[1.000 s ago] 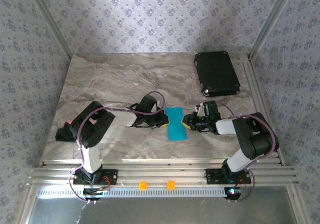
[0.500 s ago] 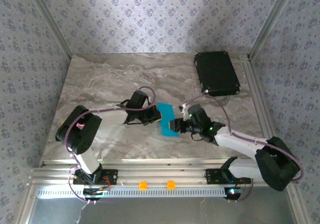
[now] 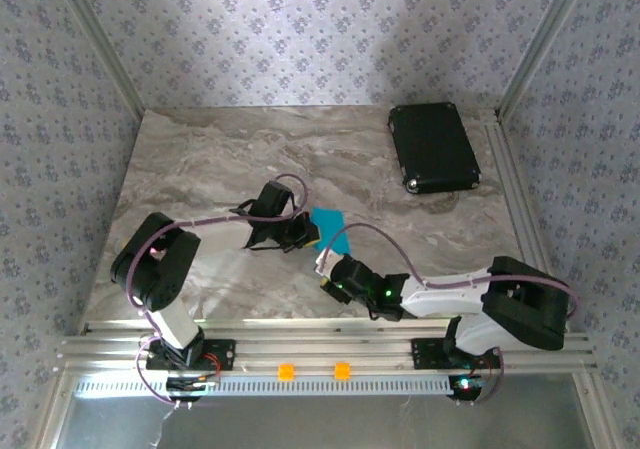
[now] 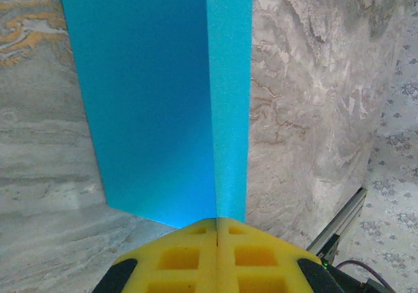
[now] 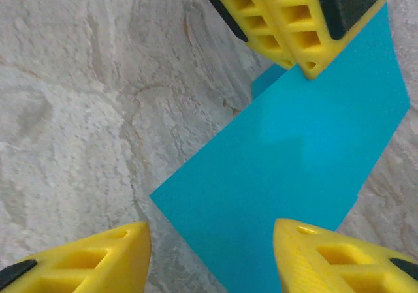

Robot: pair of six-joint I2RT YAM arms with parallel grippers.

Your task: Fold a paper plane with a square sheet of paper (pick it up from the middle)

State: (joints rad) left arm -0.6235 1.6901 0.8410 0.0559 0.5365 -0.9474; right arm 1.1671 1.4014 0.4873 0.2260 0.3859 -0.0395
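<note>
Left end effector point(image 4: 217, 222) clamped on folded blue sheet of paper point(image 3: 334, 231), mid-table point(image 3: 200, 169). Right end effector point(image 5: 212, 244) fingers apart at its near edge.

This is a robot test cell dressed up as a room, not a real home. Flowered grey wallpaper point(image 3: 300, 39) covers the walls, but bare aluminium posts point(image 3: 98, 47) frame the corners. Slotted aluminium rails point(image 3: 320, 349) run along the near edge of the marble-patterned worktop point(image 3: 200, 169). The cabled left arm point(image 3: 165, 269) and right arm point(image 3: 520, 304) are bolted to those rails.
</note>
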